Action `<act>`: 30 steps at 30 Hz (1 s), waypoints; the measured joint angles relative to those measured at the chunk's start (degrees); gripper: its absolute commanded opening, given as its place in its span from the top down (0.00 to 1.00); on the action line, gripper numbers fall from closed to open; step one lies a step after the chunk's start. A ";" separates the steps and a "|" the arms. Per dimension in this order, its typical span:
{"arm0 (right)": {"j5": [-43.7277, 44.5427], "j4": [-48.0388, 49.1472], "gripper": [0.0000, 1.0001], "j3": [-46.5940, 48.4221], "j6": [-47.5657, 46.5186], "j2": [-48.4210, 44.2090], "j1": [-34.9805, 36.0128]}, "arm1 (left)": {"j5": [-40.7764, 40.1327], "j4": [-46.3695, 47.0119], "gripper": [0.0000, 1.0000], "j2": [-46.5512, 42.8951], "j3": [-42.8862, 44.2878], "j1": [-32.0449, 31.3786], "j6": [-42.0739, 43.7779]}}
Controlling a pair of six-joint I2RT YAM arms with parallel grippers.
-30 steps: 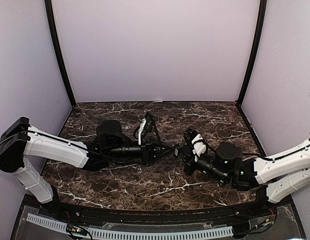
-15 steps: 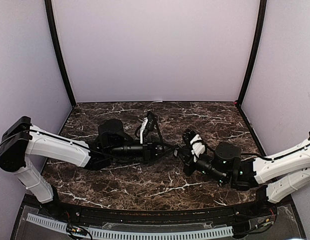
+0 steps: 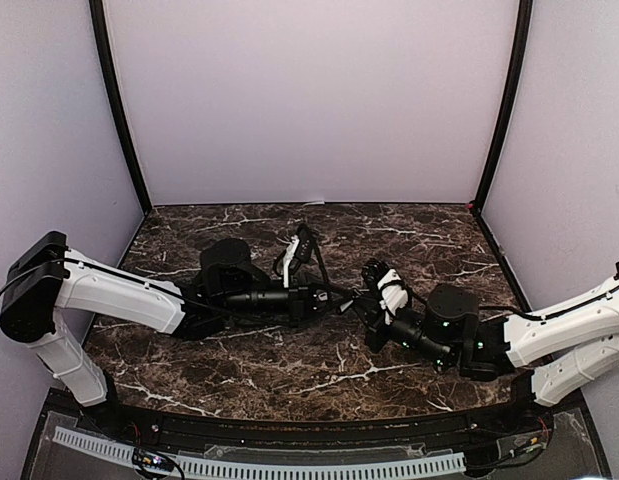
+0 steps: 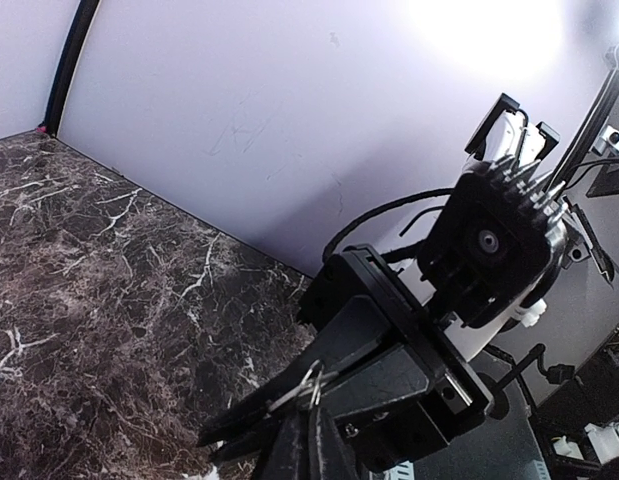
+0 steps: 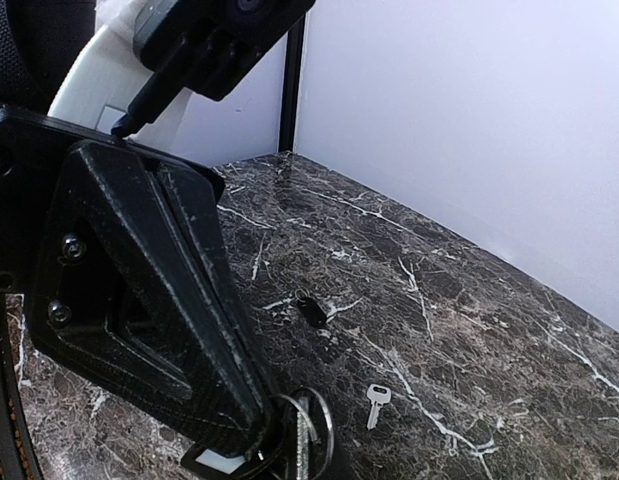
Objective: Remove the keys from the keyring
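Dark marble table (image 3: pixel 409 240) is carrying one loose key (image 5: pixel 374 403) already; the keyring (image 5: pixel 311 432) with its other keys (image 5: pixel 300 445) is hanging above mid-table between both arms. Both the left end effector (image 3: pixel 339 298) and the right end effector (image 3: pixel 362 304) are pinching tight on it, tips meeting, probably so one is steadying it while the other is working a key off.

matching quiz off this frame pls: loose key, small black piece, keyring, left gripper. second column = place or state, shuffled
1. loose key
2. small black piece
3. keyring
4. left gripper

A. shut, tip to tip with the right gripper
B. flat on the marble, nearer the right wrist camera
C. on the marble, farther back
D. off the marble, where the gripper tips meet

Pairs: 1-B, 2-C, 3-D, 4-A
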 measured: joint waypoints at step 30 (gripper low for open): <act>-4.96 -10.86 1.00 1.29 -3.74 -4.90 -0.35 | 3.80 -4.31 1.00 -1.79 -0.48 0.00 2.84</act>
